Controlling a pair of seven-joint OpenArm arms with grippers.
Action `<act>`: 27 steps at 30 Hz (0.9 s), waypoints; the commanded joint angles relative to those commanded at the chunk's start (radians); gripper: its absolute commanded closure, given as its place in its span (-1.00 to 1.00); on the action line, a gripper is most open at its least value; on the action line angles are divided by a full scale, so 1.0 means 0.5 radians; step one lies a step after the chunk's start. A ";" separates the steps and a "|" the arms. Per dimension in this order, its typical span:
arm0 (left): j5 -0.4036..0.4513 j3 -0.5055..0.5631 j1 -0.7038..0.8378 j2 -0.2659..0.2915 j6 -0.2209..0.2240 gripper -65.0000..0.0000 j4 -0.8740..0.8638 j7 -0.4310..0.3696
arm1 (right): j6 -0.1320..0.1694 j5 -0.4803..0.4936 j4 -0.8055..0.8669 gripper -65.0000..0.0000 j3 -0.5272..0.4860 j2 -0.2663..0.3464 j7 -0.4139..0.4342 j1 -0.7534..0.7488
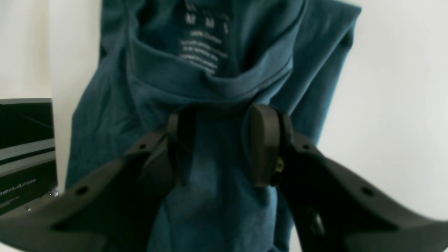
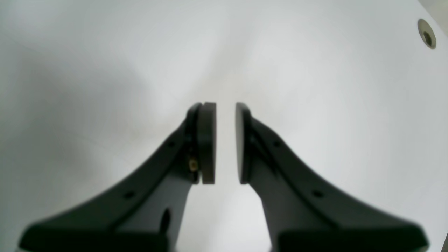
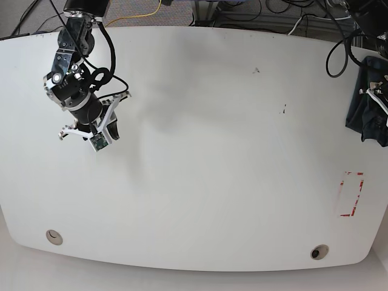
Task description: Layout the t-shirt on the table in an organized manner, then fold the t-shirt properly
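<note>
T-shirt (image 1: pixel 217 80): dark teal, bunched and wrinkled, collar and printed neck label showing, hanging off the right edge of the table (image 3: pixel 200 151), above its red tape rectangle (image 3: pixel 350 194). Tabletop glossy white, a grommet hole near each front corner.

White table (image 3: pixel 200 151) w/ 2 grommet holes (image 3: pixel 54 237), red tape rectangle (image 3: pixel 351 194) nr one edge, small dark specks (image 3: pixel 283 110).

My right gripper (image 2: pixel 225 143) is showing matte black curved fingers with round flat pads (image 2: pixel 206 143), small screw holes and a brass screw. My arm (image 3: pixel 76 79) is wearing black-and-silver joints, black cables and white brackets.
</note>
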 joint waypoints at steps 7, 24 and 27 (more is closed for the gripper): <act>-0.006 0.015 0.012 0.015 0.000 0.26 0.304 0.012 | 0.000 0.000 0.000 0.73 -0.003 -0.006 0.003 0.031; 0.230 0.647 0.018 0.629 0.296 0.26 0.997 -0.632 | -0.084 -0.442 -0.150 0.72 -0.242 -0.184 0.908 0.055; 0.313 0.706 0.077 0.721 0.400 0.26 0.988 -0.957 | -0.192 -0.491 -0.264 0.72 -0.239 -0.209 1.169 0.025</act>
